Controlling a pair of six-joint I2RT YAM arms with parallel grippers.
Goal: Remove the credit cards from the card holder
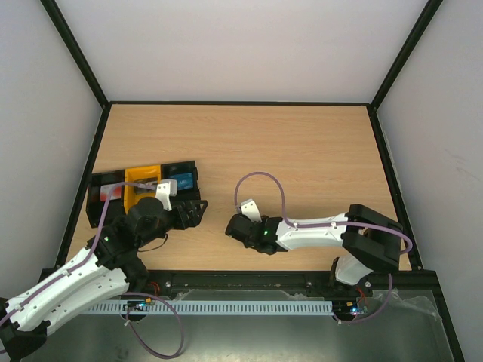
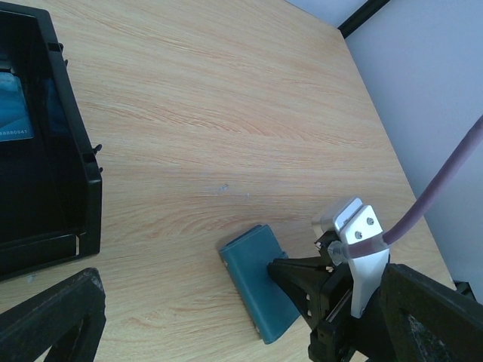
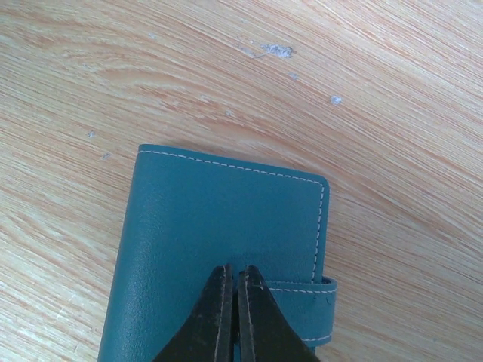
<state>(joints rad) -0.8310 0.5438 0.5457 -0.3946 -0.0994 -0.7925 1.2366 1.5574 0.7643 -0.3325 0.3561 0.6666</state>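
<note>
A light wood-grain table (image 1: 302, 143), enclosed by pale walls, carries the scene. We find the small, flat, teal-blue card holder (image 3: 219, 226), soft and white-stitched, lying folded shut on the bare wood near the table's front middle. Its strap tab (image 3: 317, 302) wraps over one edge. The right gripper (image 3: 236, 273) stands directly above the card holder, its jaws closed tip to tip over the cover just beside the tab; we cannot tell whether they press it. The left gripper (image 1: 193, 213) sits near the card holder on its left, jaws spread wide. Farther left of the card holder we see a row of black and yellow box-shaped trays (image 1: 142, 185), one containing a blue card (image 1: 183, 181).
</note>
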